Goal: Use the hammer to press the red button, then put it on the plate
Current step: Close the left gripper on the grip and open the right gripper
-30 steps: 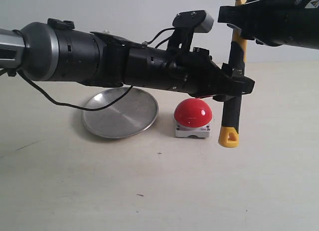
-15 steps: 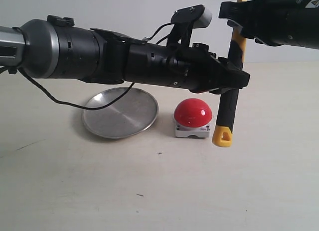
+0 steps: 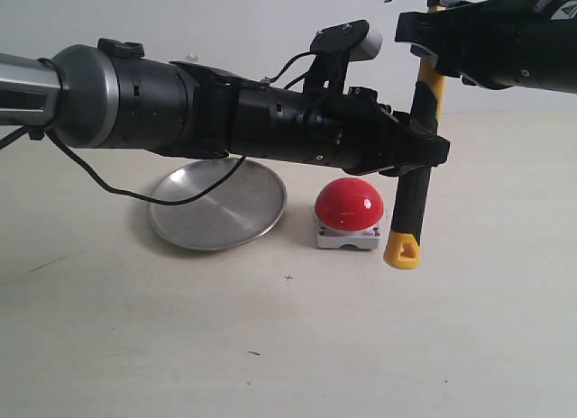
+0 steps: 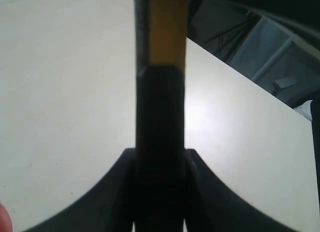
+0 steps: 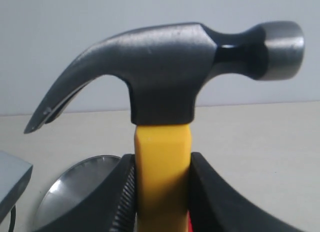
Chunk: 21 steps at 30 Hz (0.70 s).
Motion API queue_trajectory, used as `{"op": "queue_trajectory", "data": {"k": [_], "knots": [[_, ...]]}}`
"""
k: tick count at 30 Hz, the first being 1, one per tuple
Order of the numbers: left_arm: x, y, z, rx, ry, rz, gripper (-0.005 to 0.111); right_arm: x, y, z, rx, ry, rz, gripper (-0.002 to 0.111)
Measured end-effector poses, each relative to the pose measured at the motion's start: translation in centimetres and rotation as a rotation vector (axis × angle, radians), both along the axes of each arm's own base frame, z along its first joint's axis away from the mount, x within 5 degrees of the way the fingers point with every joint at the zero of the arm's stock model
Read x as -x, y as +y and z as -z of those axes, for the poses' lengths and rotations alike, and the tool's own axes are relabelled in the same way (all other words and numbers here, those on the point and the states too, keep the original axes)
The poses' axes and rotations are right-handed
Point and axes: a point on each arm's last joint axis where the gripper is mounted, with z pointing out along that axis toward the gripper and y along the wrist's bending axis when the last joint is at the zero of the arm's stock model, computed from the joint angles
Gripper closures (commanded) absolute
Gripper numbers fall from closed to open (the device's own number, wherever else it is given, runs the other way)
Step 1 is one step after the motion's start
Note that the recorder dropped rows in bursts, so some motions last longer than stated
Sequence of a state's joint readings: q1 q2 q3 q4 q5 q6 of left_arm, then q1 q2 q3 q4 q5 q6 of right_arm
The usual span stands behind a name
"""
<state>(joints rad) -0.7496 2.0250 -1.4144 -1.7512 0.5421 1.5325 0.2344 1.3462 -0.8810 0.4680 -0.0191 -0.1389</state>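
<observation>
While hammer (image 3: 410,211) hangs upright, butt beside red button (image 3: 350,204) | L tool (image 3: 422,153) gripping sleeve | R tool (image 5: 161,189) gripping shaft

It looked like a robotics lab: a bare pale table (image 3: 270,346) against a blank wall (image 3: 225,22), a black left arm (image 3: 180,112) and right arm (image 3: 514,40) with a loose cable (image 3: 108,186), and only test props, a hammer (image 3: 410,211), button (image 3: 349,204) and plate (image 3: 216,211). Dark stand struts (image 4: 225,34) stood beyond the table.

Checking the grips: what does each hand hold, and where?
The hammer: right hand on the yellow shaft under the head, left hand on the black sleeve.
</observation>
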Motion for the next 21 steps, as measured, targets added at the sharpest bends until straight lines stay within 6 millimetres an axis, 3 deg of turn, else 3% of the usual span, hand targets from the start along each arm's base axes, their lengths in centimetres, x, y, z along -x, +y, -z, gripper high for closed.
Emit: {"op": "queue_trajectory", "data": {"k": [3,6,10,14,21], "knots": [[0.0,0.0,0.0,0.0,-0.002,0.001,0.107,0.0,0.0,0.0,0.002,0.0,-0.001,0.106],[0.0,0.0,0.0,-0.002,-0.003,-0.003,0.107,0.0,0.0,0.0,0.002,0.0,-0.001,0.094],[0.0,0.0,0.0,-0.004,-0.005,-0.004,0.107,0.0,0.0,0.0,0.002,0.001,-0.002,0.065],[-0.2,0.0,1.0,-0.038,-0.006,-0.017,0.107,0.0,-0.1,-0.6,-0.017,-0.038,0.019,0.044],[-0.5,0.1,1.8,-0.07,-0.007,-0.044,0.107,0.2,-0.1,-0.7,-0.021,-0.029,0.013,0.039]]}}
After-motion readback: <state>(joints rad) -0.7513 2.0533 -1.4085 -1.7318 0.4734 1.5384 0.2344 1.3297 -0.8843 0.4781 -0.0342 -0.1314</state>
